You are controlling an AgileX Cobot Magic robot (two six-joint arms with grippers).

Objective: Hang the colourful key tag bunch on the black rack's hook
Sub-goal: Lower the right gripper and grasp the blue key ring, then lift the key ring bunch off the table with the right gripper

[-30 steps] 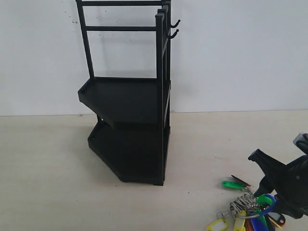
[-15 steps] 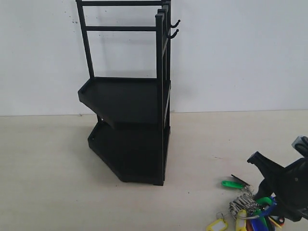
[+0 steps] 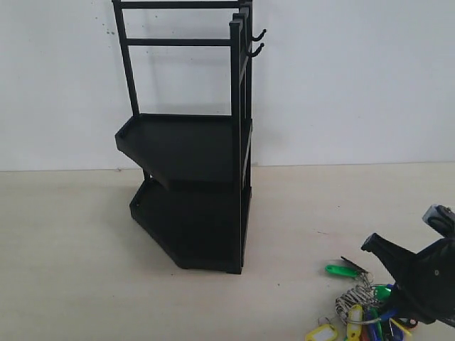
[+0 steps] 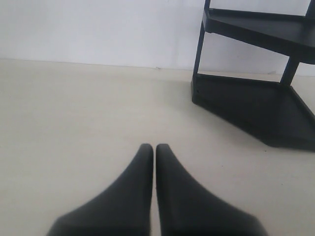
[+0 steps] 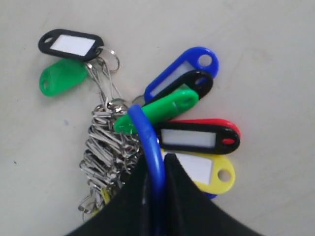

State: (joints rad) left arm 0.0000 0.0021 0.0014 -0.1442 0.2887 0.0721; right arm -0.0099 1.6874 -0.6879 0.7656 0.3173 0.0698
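Bare tabletop (image 3: 306, 206) stretches between the black rack (image 3: 213, 177) and the key bunch (image 3: 355, 309) at right. The rack's lower hook (image 3: 257, 50) juts into open air before the wall (image 3: 355, 85), twin prong (image 3: 259, 33) close above, upright posts (image 3: 235, 85) just beside.

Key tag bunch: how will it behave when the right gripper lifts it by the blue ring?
Probably floppy: the key tag bunch is loose chain links and separate plastic tags, so they should dangle and swing under the blue ring. The ring looks rigid where the right gripper pinches it. Likely light overall.
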